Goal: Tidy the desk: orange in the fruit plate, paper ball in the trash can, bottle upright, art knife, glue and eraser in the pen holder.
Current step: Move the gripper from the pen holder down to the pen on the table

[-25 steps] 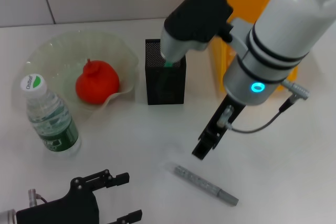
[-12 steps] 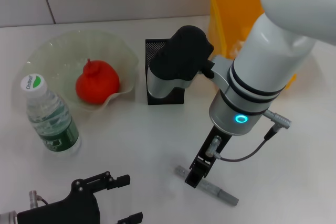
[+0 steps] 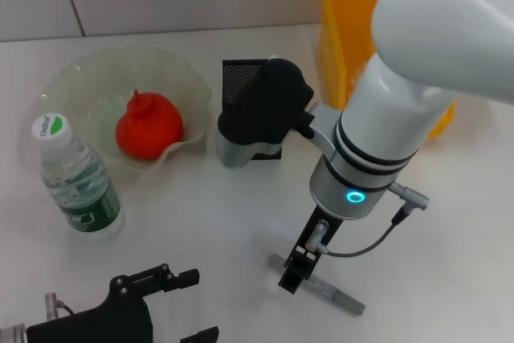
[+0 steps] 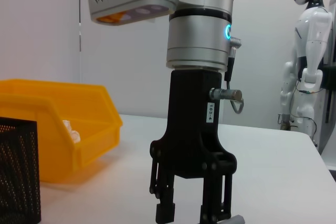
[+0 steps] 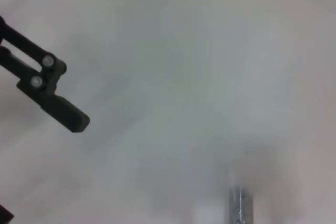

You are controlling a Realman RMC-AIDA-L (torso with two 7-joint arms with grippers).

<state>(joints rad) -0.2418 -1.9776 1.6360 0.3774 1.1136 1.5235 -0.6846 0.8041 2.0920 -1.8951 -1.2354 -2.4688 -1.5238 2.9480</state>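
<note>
Straddling the art knife (image 3: 317, 283) with open fingers, the right gripper (image 3: 291, 275) could nudge it sideways if closing off-centre.

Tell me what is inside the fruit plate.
The orange sits alone inside the fruit plate, with nothing else visible in it. The glass directly under the orange is covered.

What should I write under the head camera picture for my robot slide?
Right gripper lowered over the grey art knife on the white table.
</note>
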